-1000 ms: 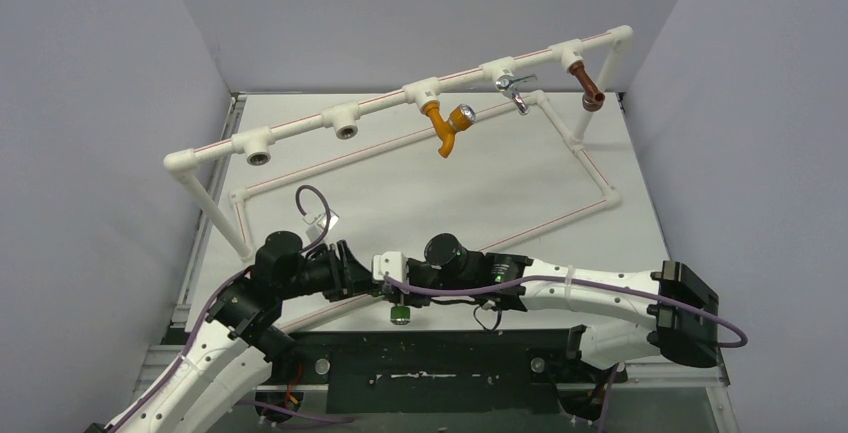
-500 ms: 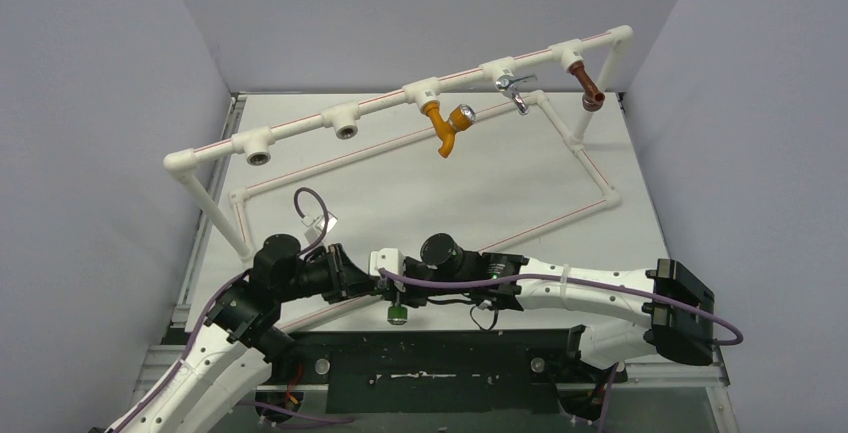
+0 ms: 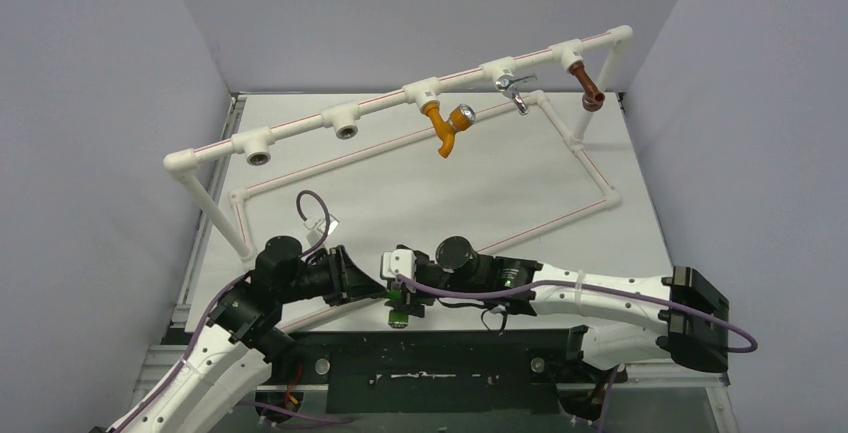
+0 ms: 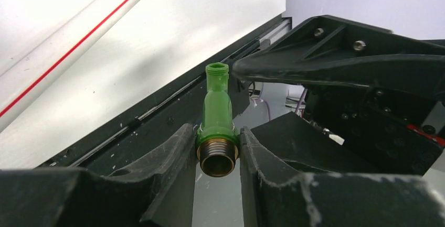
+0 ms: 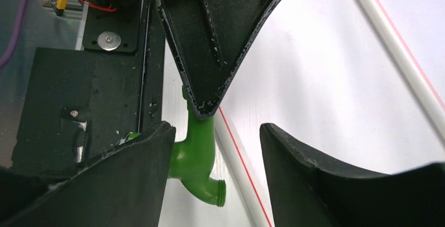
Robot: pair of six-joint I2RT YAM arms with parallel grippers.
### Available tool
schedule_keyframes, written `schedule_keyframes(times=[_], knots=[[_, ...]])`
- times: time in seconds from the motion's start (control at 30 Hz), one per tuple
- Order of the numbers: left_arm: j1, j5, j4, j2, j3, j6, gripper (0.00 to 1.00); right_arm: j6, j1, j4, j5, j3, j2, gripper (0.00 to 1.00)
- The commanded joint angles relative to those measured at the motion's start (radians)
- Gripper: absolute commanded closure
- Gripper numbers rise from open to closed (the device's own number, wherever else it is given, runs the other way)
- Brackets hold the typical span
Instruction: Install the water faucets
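1. The left gripper (image 4: 216, 139) is clamped hard on the green faucet (image 4: 216, 106). Its jaws pinch the brass threaded end, and the green body points away from the wrist.
2. The right gripper (image 5: 215, 146) has its jaws parted. The faucet's bent body sits just beside one finger (image 5: 141, 169), and the other finger stands clear of it.
3. From above, both grippers meet nose to nose just beside the near bottom rail of the white pipe frame (image 3: 340, 118). The faucet sits between them, low over the counter (image 3: 480, 173).
4. On the frame's far top rail hang an orange tap (image 3: 445, 128) and a chrome tap (image 3: 514, 88), both well apart from the green one.
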Motion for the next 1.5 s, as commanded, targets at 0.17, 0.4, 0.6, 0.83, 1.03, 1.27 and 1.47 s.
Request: schedule_keyframes(times=[0.17,0.4,0.6,0.83,1.03,1.27,1.47], knots=[[0.028,0.082,0.167,0.007,-0.022,-0.080,1.00,-0.185,0.006,0.082,0.019,-0.071,-0.244,0.34],[0.133,0.233,0.336,0.030,-0.042,-0.196,1.00,-0.297,0.013,0.016,0.019,-0.109,-0.378,0.33],[0.133,0.306,0.564,0.053,-0.089,-0.361,1.00,-0.447,0.049,-0.081,0.037,-0.122,-0.485,0.33],[0.133,0.336,0.864,0.059,-0.181,-0.594,1.00,-0.597,0.102,-0.249,0.113,-0.063,-0.496,0.33],[0.134,0.334,1.048,0.063,-0.234,-0.726,1.00,-0.733,0.133,-0.259,0.233,-0.068,-0.518,0.35],[0.133,0.344,1.139,0.067,-0.266,-0.797,1.00,-0.863,0.185,-0.135,0.285,-0.092,-0.514,0.42],[0.128,0.350,1.182,0.067,-0.285,-0.827,1.00,-0.974,0.229,-0.066,0.317,-0.090,-0.469,0.46]])
